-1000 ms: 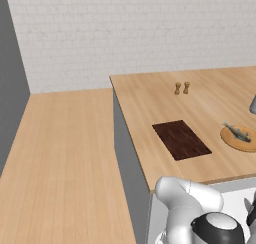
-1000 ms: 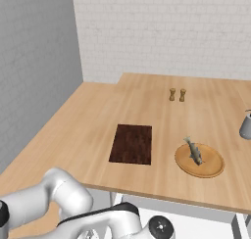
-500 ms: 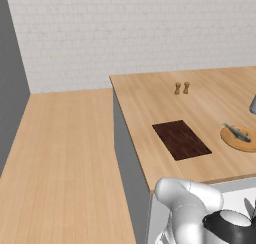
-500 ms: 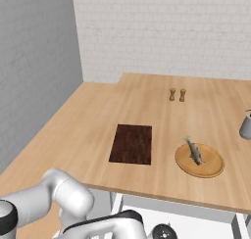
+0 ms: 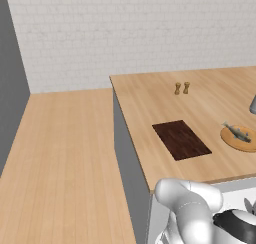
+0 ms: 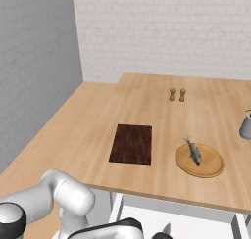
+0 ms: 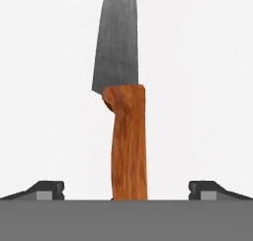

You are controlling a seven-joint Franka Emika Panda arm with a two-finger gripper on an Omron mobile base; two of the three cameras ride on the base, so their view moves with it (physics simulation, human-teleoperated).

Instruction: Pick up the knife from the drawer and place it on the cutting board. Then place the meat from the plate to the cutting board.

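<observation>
Arm sunk lower, knife [image 7: 126,106] centred between open hand [image 7: 126,189] fingertips

Knife [image 7: 124,101] blade tip cut off at 12 o'clock of hand view, handle butt hidden at 6 o'clock; plate [image 5: 239,138] clipped at 3 o'clock of left base view.

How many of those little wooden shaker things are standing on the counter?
2. The left shaker and the right shaker stand upright side by side near the back of the counter, beyond the cutting board. None seems hidden.
</observation>
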